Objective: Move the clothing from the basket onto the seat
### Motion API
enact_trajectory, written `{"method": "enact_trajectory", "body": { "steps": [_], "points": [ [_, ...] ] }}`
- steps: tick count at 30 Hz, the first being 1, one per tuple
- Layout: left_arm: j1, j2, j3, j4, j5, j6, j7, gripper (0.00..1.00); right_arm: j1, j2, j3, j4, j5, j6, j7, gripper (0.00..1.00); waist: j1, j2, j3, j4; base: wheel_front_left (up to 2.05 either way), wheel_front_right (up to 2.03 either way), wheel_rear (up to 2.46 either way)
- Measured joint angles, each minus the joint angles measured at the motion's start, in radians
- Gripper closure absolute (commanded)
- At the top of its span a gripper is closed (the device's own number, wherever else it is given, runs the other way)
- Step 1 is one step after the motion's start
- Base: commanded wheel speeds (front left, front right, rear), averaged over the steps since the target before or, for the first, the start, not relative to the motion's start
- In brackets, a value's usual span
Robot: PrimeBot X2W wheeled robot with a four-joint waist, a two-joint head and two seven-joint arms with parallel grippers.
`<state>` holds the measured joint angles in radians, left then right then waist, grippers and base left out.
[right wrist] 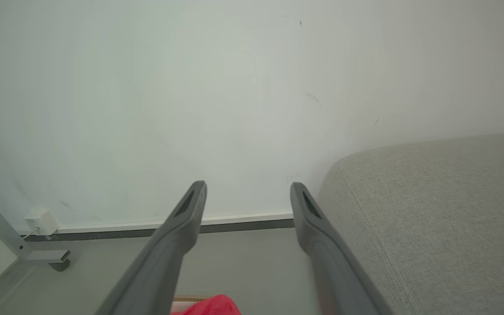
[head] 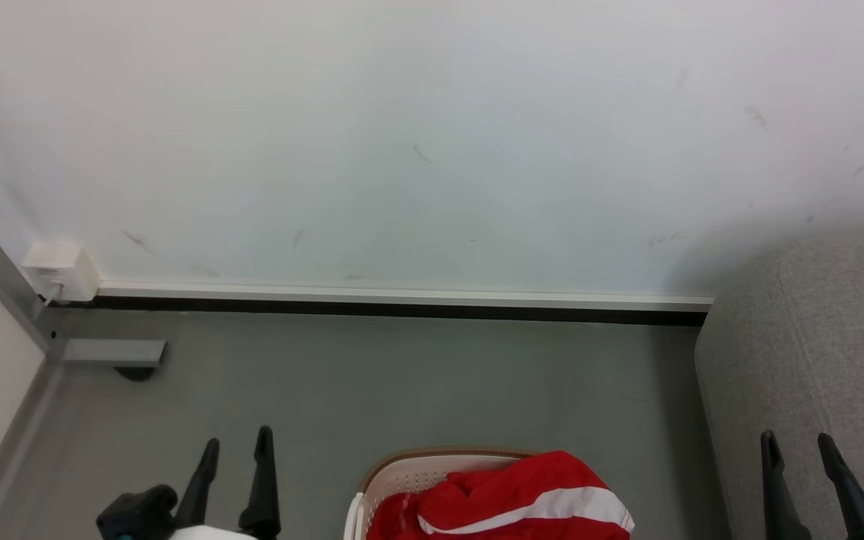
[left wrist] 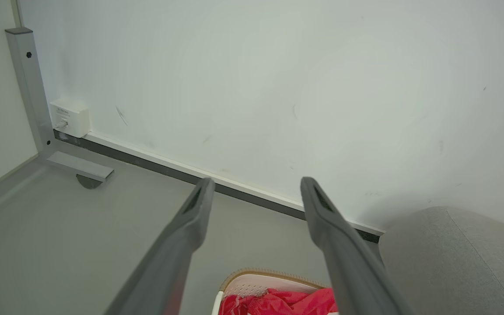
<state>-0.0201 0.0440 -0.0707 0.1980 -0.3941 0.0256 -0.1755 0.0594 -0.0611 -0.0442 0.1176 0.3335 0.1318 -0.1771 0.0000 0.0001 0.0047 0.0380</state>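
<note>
Head view: the basket (head: 402, 480) stands on the grey floor (head: 402, 375) at the bottom edge. The clothing (head: 522, 495) is heaped inside it, a red garment with a broad white stripe rising above the brown rim. The seat (head: 814, 352) stands to the right, near the basket with a strip of floor between them, and no garment lies on the part of it in view. The left gripper (head: 237, 446) is at the lower left, off to the basket's left, with its fingers parted and nothing between them. The right gripper (head: 797, 446) is at the lower right in front of the seat's edge, likewise parted and empty.

Left wrist view: the two fingers are spread wide and point toward the foot of the white wall (left wrist: 252, 78). Below them, at the bottom edge, are the basket's far rim and crumpled red cloth, untouched. A rounded corner of the seat is at the right.

Right wrist view: the fingers again stand apart with nothing held. A scrap of red cloth and a bit of rim peek in at the bottom, and bare grey upholstery lies to the right.

By my reading the task has barely begun. Nothing has reached the seat as far as the frames show, so the reaching in, gripping, lifting, carrying right and releasing are all yet to do. How many garments lie in the heap I cannot tell.
</note>
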Motion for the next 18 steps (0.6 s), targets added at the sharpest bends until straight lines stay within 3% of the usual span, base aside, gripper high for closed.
{"method": "enact_trajectory", "body": {
  "steps": [18],
  "points": [
    [0.005,0.001,-0.018,0.010,0.169,-0.002,-0.038,0.00,0.022,0.004,-0.041,-0.002,-0.124,0.000,-0.037,0.00,0.0000,-0.0001,0.002,0.003,0.00,0.00,0.00]
  ]
}}
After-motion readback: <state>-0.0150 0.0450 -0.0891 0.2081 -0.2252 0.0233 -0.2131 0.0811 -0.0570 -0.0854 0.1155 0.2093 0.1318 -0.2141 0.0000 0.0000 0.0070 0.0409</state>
